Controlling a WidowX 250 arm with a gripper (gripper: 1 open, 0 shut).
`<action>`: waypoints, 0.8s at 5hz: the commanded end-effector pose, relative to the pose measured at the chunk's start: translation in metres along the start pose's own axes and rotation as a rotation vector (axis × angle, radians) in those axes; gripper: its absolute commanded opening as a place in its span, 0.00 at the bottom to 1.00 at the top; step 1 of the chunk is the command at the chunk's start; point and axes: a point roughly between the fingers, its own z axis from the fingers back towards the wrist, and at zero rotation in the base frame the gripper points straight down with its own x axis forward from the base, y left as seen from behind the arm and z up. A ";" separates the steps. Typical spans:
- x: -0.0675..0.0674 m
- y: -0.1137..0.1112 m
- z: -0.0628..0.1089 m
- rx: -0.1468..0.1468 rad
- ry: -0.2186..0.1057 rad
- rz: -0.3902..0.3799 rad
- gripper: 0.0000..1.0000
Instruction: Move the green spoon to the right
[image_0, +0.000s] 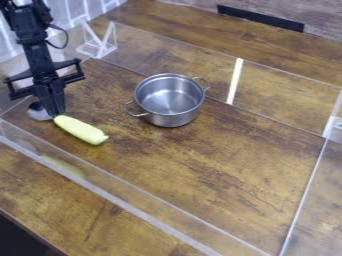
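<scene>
The green spoon (80, 129) lies on the wooden table at the left, its yellow-green handle pointing toward the lower right. Its silver bowl end is mostly in view, just left of my gripper's fingers. The gripper points down at that bowl end with its black fingers drawn together. The spoon still rests on the table, and I cannot see whether the fingers pinch it.
A round steel pot (170, 98) with two handles stands right of the spoon, near the table's middle. A clear plastic stand (99, 40) sits at the back left. Clear plastic walls (80, 170) border the front and right of the work area.
</scene>
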 end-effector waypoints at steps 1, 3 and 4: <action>-0.030 -0.022 0.043 -0.041 -0.065 -0.045 0.00; -0.058 -0.043 0.068 -0.053 -0.048 -0.006 0.00; -0.066 -0.054 0.070 -0.058 -0.045 0.061 0.00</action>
